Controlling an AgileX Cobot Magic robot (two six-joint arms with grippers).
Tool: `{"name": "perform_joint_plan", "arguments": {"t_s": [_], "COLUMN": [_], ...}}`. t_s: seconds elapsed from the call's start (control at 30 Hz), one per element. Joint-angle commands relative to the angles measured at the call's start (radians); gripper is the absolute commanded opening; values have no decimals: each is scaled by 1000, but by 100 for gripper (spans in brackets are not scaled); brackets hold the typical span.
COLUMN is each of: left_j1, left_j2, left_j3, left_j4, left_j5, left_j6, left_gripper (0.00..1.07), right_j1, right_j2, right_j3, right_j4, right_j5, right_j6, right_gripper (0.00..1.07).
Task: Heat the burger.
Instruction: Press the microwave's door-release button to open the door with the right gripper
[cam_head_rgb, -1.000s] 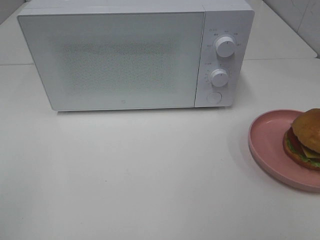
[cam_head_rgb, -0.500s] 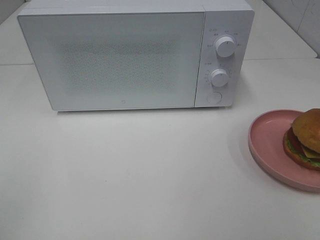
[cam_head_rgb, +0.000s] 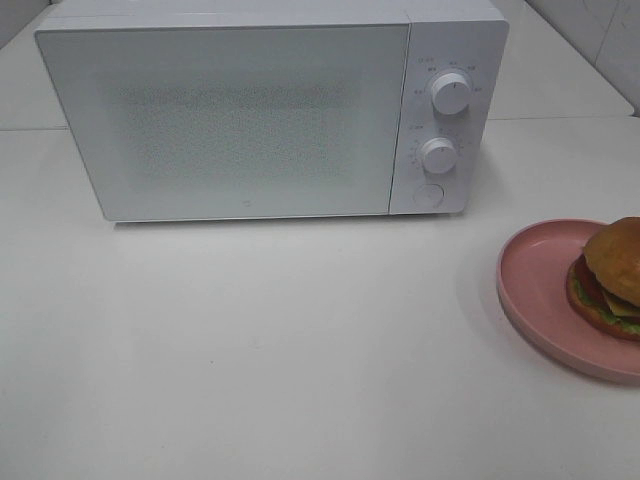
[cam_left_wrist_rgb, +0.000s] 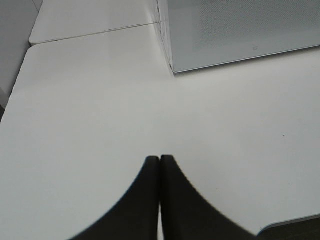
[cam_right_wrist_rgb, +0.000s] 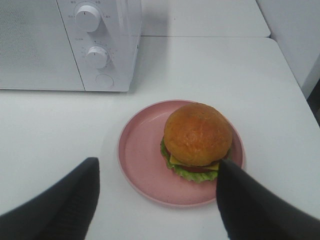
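**Burger on its plate beside a shut microwave**

A smooth, matte white table (cam_head_rgb: 300, 350) fills the scene. At its back stands a boxy white microwave (cam_head_rgb: 230, 120), its flat door shut and speckled with a fine dotted mesh. To the right of the microwave and nearer the front sits a round pink plate (cam_head_rgb: 535, 290), shallow, with a low raised rim and faint specks, cut off by the edge of the high view.

The burger (cam_right_wrist_rgb: 197, 137) rests on the plate, off-centre toward the rim on the side away from the microwave. Its bun is a glossy golden-brown dome, with ruffled green lettuce, a yellow cheese corner and a red layer showing underneath.

The right gripper (cam_right_wrist_rgb: 159, 167) is spread wide and grips nothing; its dark, rounded fingers frame the plate and burger without touching them. The left gripper (cam_left_wrist_rgb: 160, 159) has its two dark, curved fingers pressed together, empty, over bare table near the microwave's front left corner.

The panel to the right of the microwave door carries two ridged round knobs (cam_head_rgb: 451, 93) and, below them, a flat round button (cam_head_rgb: 428, 195).
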Motion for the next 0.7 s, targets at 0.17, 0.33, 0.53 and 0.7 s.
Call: {"name": "perform_joint_plan", "arguments": {"t_s": [0.17,0.33,0.53,0.7], "left_j1": [-6,-6,-6,-6], "left_j2": [-25,-25,-25,-25], "left_j3": [2,2,2,2], "left_j4": [-7,-7,-7,-7], "left_j5": [-14,-14,-14,-14], "left_j6": [-1,-1,-1,-1], "left_gripper": [0,0,0,0], "right_j1": [-4,-4,-4,-4], "right_j2": [171,293,428,558], "right_j3": [-5,-5,-5,-5], "right_j4": [6,6,6,6], "right_j5": [-149,-283,-419,-544], "right_j6": [-55,-55,-55,-55], "right_gripper": [64,59,40,11]}}
